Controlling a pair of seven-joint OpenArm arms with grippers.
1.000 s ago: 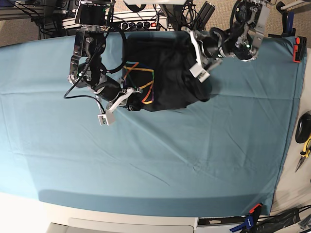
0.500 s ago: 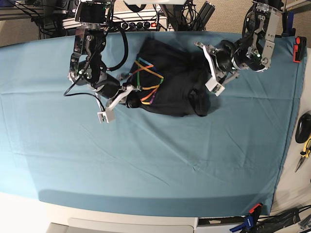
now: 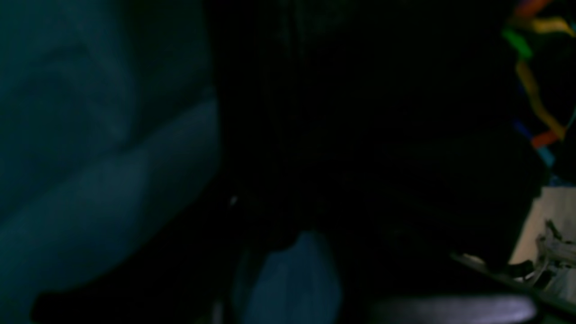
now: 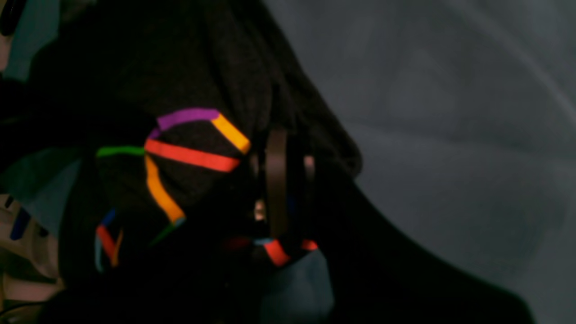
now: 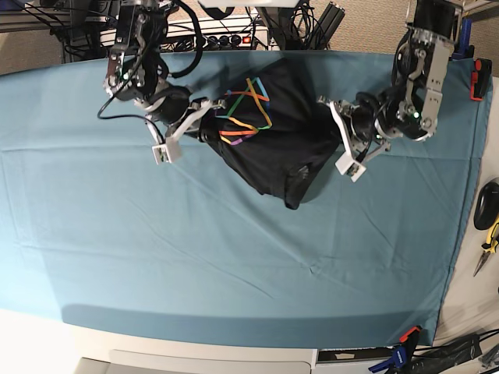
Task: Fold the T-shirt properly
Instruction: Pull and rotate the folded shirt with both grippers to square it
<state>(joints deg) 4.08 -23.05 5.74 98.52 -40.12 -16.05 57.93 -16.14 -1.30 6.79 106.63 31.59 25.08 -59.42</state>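
Observation:
The black T-shirt (image 5: 273, 152) hangs stretched between my two grippers over the teal cloth, its coloured line print (image 5: 243, 109) facing up near the left end. My right gripper (image 5: 207, 125), on the base view's left, is shut on the T-shirt's edge beside the print. In the right wrist view its fingers (image 4: 276, 180) pinch dark fabric next to the orange and purple lines (image 4: 193, 155). My left gripper (image 5: 334, 134) is shut on the opposite edge of the T-shirt. The left wrist view is almost filled by dark fabric (image 3: 360, 112), and the jaws are lost in it.
A teal cloth (image 5: 234, 257) covers most of the table. Yellow-handled pliers (image 5: 490, 241) and a black object (image 5: 487, 204) lie off the right edge. A red clamp (image 5: 481, 78) holds the back right corner, a blue clamp (image 5: 401, 354) the front. Cables and a power strip (image 5: 226, 39) run behind.
Both arms have swung level with each other and the bunched T-shirt has turned between them. The left gripper moved right and toward the front, the right gripper moved toward the back, and the print shifted right.

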